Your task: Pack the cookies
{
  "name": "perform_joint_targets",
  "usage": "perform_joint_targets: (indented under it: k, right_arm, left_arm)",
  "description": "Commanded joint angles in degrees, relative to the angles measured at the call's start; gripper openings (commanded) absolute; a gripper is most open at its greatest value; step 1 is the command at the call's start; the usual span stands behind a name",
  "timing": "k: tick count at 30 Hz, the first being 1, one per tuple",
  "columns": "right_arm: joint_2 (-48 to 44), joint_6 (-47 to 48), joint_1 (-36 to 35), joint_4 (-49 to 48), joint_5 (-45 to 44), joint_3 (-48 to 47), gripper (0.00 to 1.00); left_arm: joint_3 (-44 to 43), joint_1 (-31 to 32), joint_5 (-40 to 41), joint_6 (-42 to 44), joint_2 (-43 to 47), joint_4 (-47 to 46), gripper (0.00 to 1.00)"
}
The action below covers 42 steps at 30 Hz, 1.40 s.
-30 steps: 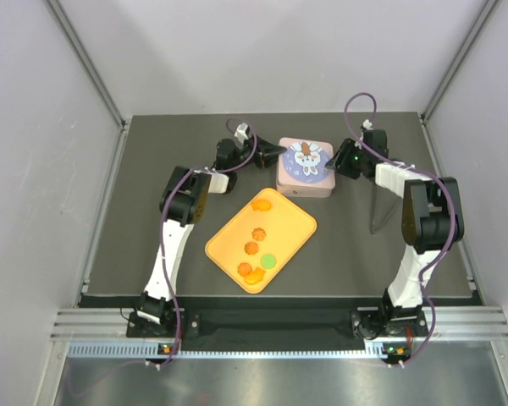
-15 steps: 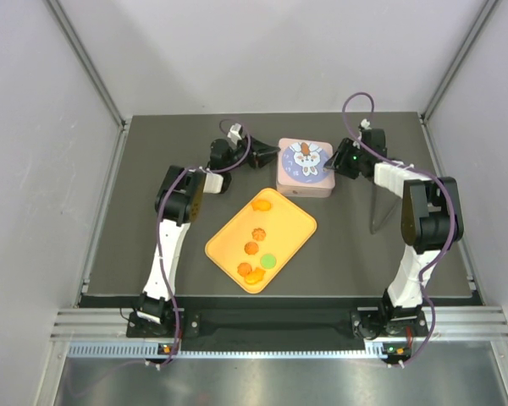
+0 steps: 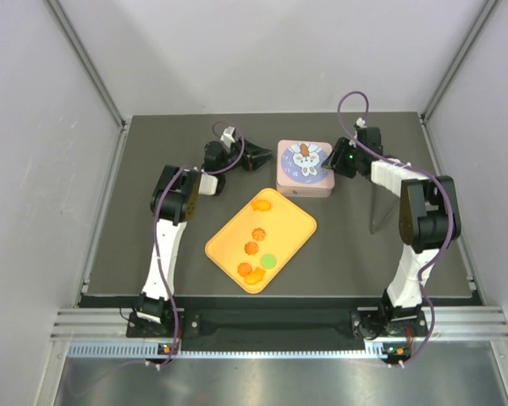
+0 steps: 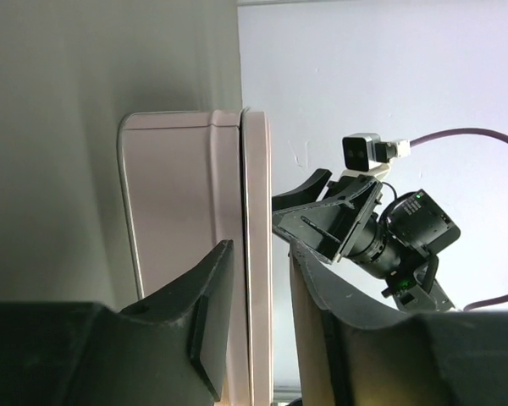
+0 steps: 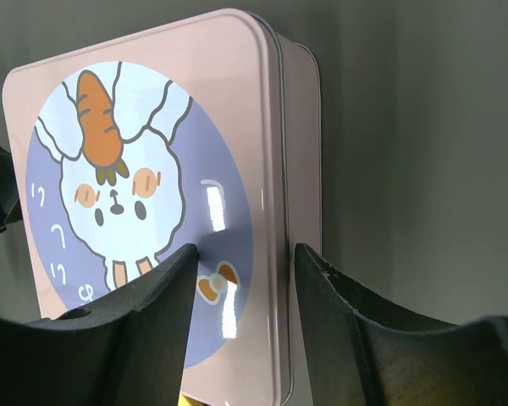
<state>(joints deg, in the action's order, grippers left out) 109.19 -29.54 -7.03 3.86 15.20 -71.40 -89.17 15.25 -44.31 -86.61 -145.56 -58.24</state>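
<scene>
Several small round cookies, mostly orange [image 3: 257, 234] and one green [image 3: 269, 260], lie on the orange tray [image 3: 298, 222] in the top view. Behind the tray stands the pink tin [image 3: 305, 167] with its rabbit lid on. My left gripper [image 3: 269, 156] is open just left of the tin, its fingertips short of the wall. In the left wrist view the lid's rim [image 4: 256, 194] lines up between the left gripper's [image 4: 260, 247] fingers. My right gripper [image 5: 245, 249] is open astride the tin's [image 5: 135, 169] right edge, one finger over the lid, the other beside the wall; contact does not show.
The right arm's wrist [image 4: 356, 228] shows beyond the tin in the left wrist view. Grey walls close off the dark table [image 3: 152, 245] at the back and on both sides. The tray lies diagonally just in front of the tin.
The left gripper has drawn back to the left and a little farther away from the tin. The right gripper has barely shifted at the tin's right edge.
</scene>
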Motion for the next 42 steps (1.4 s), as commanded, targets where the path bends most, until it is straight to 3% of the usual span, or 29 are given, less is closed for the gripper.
perform_joint_targets:
  k: [1, 6, 15, 22, 42]
  right_arm:
    - [1.20, 2.12, -1.67, 3.26, -1.58, -2.17, 0.50]
    - [1.38, 2.82, -2.20, 4.49, -2.54, -2.96, 0.52]
    - [1.99, 3.96, -3.61, 6.68, -4.83, -4.54, 0.56]
    - [2.26, 4.49, -4.75, 7.83, -6.41, -5.77, 0.60]
    - [3.93, 7.74, -8.35, 13.01, -11.51, -10.34, 0.71]
  left_arm:
    - [1.62, -0.83, -0.60, 3.19, 5.80, -0.66, 0.41]
    - [2.77, -0.92, -0.60, 7.41, 8.00, 3.38, 0.56]
    - [2.51, -0.13, 1.86, 24.71, 13.28, 26.56, 0.55]
    - [1.36, 1.71, 4.58, 35.10, 16.00, 38.63, 0.59]
    - [8.12, 3.04, 8.10, 33.88, 19.60, 33.19, 0.65]
